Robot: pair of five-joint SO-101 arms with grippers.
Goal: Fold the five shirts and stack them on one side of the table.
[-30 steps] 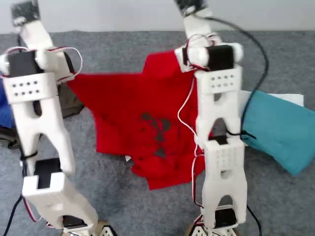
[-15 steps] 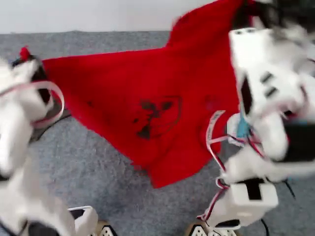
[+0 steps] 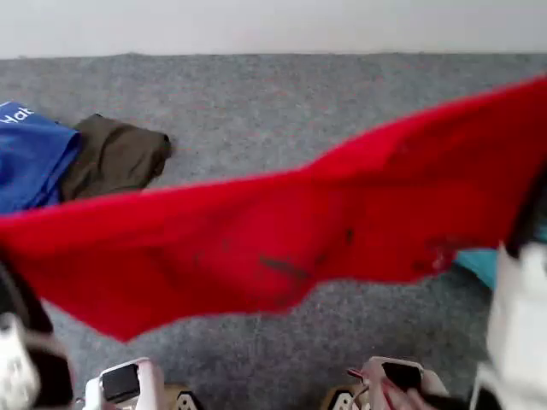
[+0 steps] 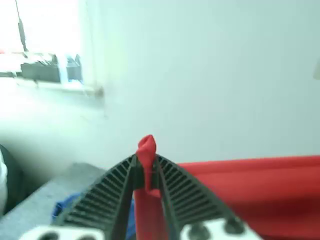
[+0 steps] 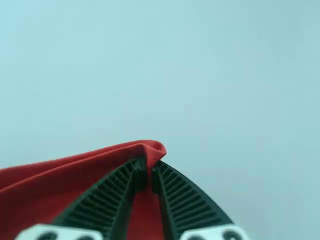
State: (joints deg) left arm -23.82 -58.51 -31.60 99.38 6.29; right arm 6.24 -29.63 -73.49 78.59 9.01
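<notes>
Two firm pinches: left gripper (image 4: 146, 162) was closed on a bunched corner of the red shirt (image 3: 282, 248), right gripper (image 5: 146, 167) closed on a fold of its edge. Shirt hung in the air betw. the arms, above the table (image 3: 299, 111), long axis across the high view, slanting up toward the right side, loose hem sagging on the near side. I judged the lay-down needed even tension and level wrists, w/ the hem touching first, so it'd land flat and clear of the blue shirt (image 3: 30, 158), olive shirt (image 3: 115, 158) and teal shirt (image 3: 479, 265).
</notes>
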